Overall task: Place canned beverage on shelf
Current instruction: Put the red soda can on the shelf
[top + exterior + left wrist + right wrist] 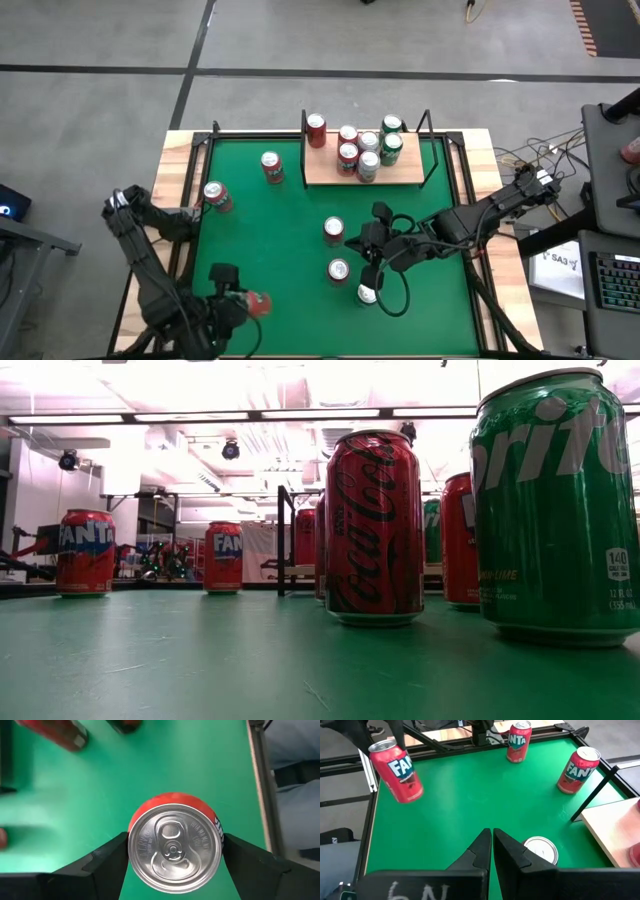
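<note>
My left gripper (245, 303) is at the table's near left corner, shut on a red Fanta can (175, 847), which also shows in the right wrist view as the lifted can (396, 771). The shelf (320, 175), a light wooden board with black uprights, stands at the far edge and carries several cans on their bases. My right gripper (491, 847) hovers shut over the table's middle right, above a can top (540, 851), and holds nothing. My left gripper pinches the Fanta can between its two fingers, one on each side of the can's wall just under the top rim (131, 845). The fingers (107, 862) come slanting down from above. The can is lifted clear of the green table and tilted, top up.
Loose cans stand on the green felt: two Fanta cans at the far left (271, 166) (217, 197) and four near my right gripper (333, 230) (339, 270) (368, 293). The low view shows a Coca-Cola can (374, 528) and a Sprite can (555, 510) close by. A black frame rail (260, 785) borders the table.
</note>
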`<state>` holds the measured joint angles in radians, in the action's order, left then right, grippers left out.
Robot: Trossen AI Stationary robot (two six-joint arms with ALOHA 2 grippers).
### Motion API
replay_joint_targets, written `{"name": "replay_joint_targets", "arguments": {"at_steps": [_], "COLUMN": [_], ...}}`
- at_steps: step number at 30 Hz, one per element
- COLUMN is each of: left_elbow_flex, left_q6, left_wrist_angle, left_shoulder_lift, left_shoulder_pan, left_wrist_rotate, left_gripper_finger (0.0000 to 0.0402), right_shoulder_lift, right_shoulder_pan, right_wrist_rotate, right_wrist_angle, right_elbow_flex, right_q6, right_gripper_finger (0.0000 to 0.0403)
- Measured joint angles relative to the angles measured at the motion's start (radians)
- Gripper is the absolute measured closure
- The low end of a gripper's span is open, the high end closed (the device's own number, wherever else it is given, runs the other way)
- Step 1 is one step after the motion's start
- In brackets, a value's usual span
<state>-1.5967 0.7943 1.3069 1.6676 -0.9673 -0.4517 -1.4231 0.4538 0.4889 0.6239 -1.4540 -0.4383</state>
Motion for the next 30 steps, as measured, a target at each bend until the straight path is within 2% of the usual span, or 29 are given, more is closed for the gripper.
{"name": "replay_joint_targets", "arguments": {"at_steps": [4,10,19,24,30], "left_elbow_flex": [-0.012,-0.013,-0.013,-0.013,-0.013], "left_q6": [-0.140,-0.328,-0.554,-0.647,-0.715], "left_wrist_angle": [-0.015,-0.047,-0.119,-0.141,-0.165], "left_shoulder_lift": [0.000,-0.004,-0.037,-0.063,-0.084], "left_shoulder_pan": [0.055,0.126,0.188,0.205,0.224], "left_wrist_rotate": [-0.011,-0.013,-0.055,-0.063,-0.063], "left_gripper_finger": [0.0123,0.0123,0.0123,0.0125,0.0128], "right_shoulder_lift": [0.000,-0.004,-0.089,-0.134,-0.173], "right_shoulder_pan": [0.000,0.000,0.000,-0.002,-0.016], "right_wrist_rotate": [-0.008,-0.103,-0.123,-0.124,-0.123], "right_wrist_angle": [0.000,-0.002,-0.077,-0.166,-0.247], "right_elbow_flex": [0.001,0.004,0.004,0.004,-0.006], "right_q6": [0.018,0.077,0.196,0.264,0.309], "right_gripper_finger": [0.0394,0.0394,0.0381,0.0325,0.0215]}}
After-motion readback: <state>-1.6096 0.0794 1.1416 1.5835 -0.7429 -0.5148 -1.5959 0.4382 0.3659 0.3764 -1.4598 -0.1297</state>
